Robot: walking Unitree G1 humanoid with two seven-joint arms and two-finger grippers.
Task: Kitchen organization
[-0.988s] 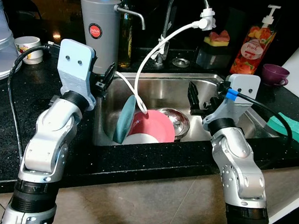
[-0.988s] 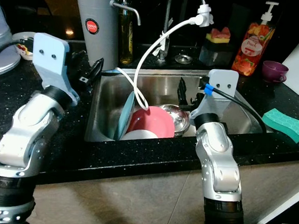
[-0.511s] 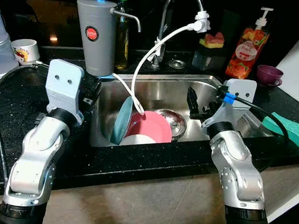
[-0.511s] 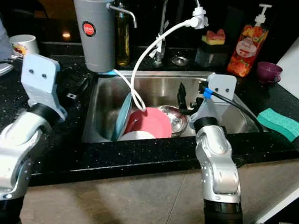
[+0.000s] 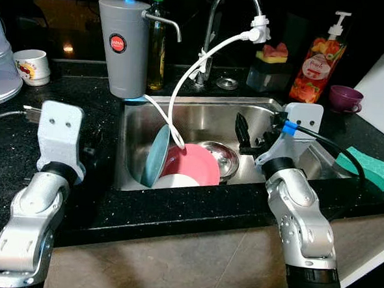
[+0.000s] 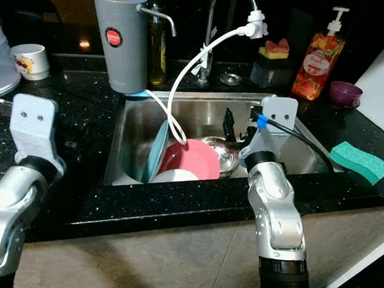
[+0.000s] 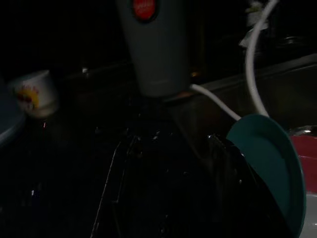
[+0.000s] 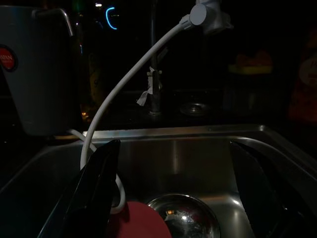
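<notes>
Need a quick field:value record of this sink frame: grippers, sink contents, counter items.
right gripper: open, empty, over the sink
left gripper: over the black counter, left of the sink
sink contents: pink bowl, teal plate on edge, steel bowl, white hose
back of counter: grey water filter, soap bottle, purple cup
right of sink: green sponge

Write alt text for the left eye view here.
The right pincer hangs open over a steel sink holding a pink plate, teal plate and steel bowl. The left arm moves over the black counter.
</notes>
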